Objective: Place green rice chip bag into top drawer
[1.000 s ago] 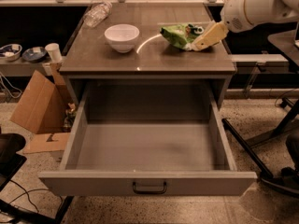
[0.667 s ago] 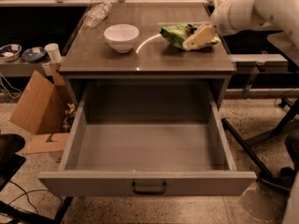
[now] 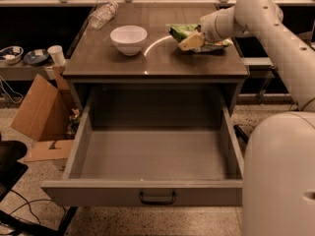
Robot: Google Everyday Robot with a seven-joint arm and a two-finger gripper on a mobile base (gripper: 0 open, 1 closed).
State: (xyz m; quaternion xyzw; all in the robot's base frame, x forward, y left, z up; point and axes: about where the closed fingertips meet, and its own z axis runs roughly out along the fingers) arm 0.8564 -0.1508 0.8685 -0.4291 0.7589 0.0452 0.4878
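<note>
The green rice chip bag [image 3: 181, 32] lies crinkled on the tabletop at the right rear. My gripper [image 3: 191, 42] reaches in from the right and sits on top of the bag, its pale fingers covering the bag's middle. The top drawer [image 3: 152, 193] is pulled fully open below the table's front edge, grey and empty inside, with a small dark bar handle [image 3: 157, 198] centred on its front.
A white bowl [image 3: 128, 38] stands on the table [image 3: 123, 65] left of the bag. A clear plastic bottle [image 3: 102, 14] lies at the back left. A cardboard box [image 3: 42, 113] stands on the floor to the left. My white arm and base fill the right side.
My arm has swung left over the table, and the gripper has moved from the bag's right edge onto the bag. The bag, bowl and drawer have stayed in place.
</note>
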